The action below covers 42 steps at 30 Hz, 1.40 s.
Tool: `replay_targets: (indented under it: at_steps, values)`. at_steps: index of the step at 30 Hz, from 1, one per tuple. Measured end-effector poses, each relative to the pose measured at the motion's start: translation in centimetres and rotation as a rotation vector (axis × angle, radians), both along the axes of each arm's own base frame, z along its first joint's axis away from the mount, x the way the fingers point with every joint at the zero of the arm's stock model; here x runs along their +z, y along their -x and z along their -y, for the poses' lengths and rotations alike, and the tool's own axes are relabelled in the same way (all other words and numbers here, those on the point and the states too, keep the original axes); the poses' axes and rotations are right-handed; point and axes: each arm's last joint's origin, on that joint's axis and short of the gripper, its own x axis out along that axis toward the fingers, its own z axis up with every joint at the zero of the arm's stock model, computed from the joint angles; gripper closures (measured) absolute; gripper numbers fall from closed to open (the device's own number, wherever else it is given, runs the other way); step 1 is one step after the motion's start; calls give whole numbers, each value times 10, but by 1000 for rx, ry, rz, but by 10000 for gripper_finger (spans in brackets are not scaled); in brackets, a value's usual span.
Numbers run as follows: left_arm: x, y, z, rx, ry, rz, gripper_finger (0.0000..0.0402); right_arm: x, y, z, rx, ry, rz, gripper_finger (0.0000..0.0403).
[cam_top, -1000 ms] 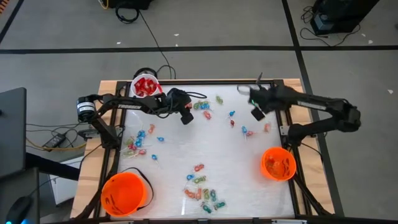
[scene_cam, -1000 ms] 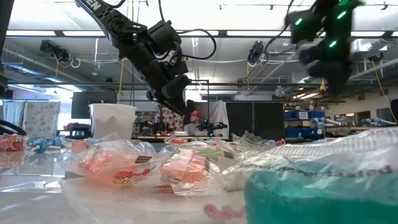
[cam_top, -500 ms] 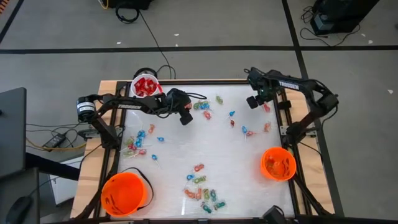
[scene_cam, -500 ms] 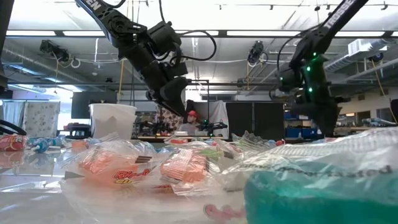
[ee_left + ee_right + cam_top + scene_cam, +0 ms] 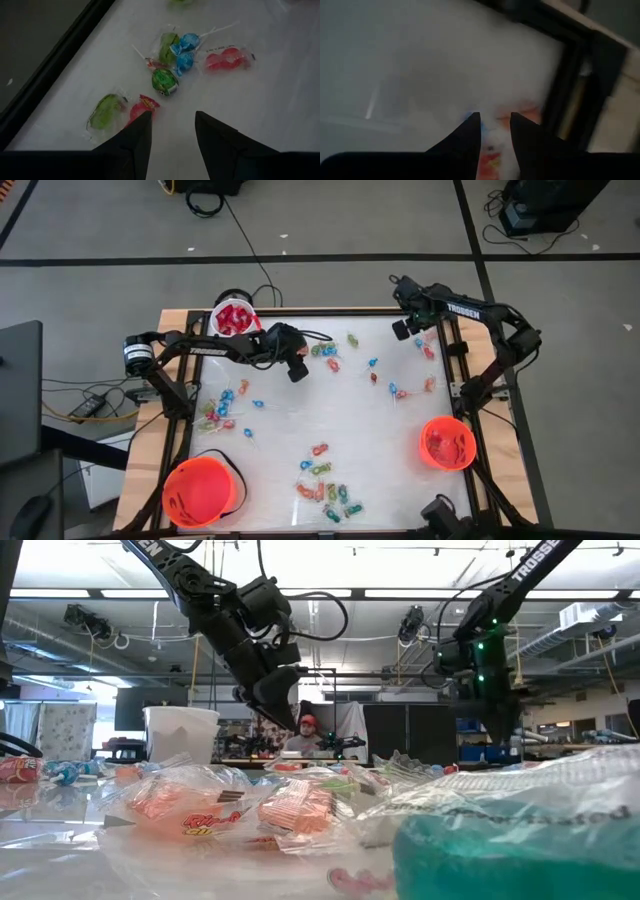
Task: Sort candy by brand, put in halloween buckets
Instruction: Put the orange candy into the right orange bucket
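- We have the left gripper (image 5: 297, 370) of the dark left arm hovering over the white table top (image 5: 330, 420), toward 11 o'clock from the table's middle. Its two dark fingers (image 5: 137, 137) stand parted with bare table between them, holding nothing.
- The nearest candy to it is a small cluster of wrapped lollipops, green, blue and red (image 5: 172, 60). In the high view this cluster (image 5: 324, 353) lies just beyond the fingertips, toward 3 o'clock from the gripper.
- In the left wrist view a red wrapped piece (image 5: 142, 107) sits just beside one fingertip, with a green wrapped piece (image 5: 106, 109) next to it. The red one does not touch the finger.
- The thin white sticks of the lollipops run slantwise beyond the fingertips, so we judge a turn of the wrist may help.
- The small white round pail holding red packets (image 5: 233, 318) stands at the table's edge, toward 10 o'clock from the left gripper and near it.
- The right gripper (image 5: 404, 328) hangs over the far right corner, about 1 o'clock on the table. Its fingers (image 5: 465, 137) are parted and empty, with a blurred red and orange wrapped piece (image 5: 492, 155) lying between and below them.
- The bright orange round plastic pail on the right (image 5: 447, 444) is at 4 o'clock, the bright orange round plastic pail on the left (image 5: 198, 490) at 7 o'clock, both well apart from the grippers.
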Motion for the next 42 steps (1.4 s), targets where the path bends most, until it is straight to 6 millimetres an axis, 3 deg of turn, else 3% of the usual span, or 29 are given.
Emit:
replay_targets:
  at_steps: [12,20,25,29,32,34,38,42]
  values:
    - [9,0,-3,-71,-39,-103,245,0,21,24,-431,33,289,275]
    - [18,1,-9,-109,-61,-174,245,-6,17,17,-657,50,326,271]
    - [14,8,-16,-94,-48,-220,245,-10,20,16,-555,-75,337,271]
    - [12,13,-21,-67,-33,-233,245,-21,16,16,-243,-253,356,272]
    - [12,14,-24,-38,-24,-216,245,-28,8,11,-104,-303,221,272]
    - [13,13,-26,-16,-25,-193,245,-32,7,11,-124,-286,52,272]
    - [16,10,-28,59,-39,-130,245,-52,1,26,-311,-323,0,272]
    - [15,10,-25,78,-19,-134,245,-59,-9,36,-295,-381,-48,271]
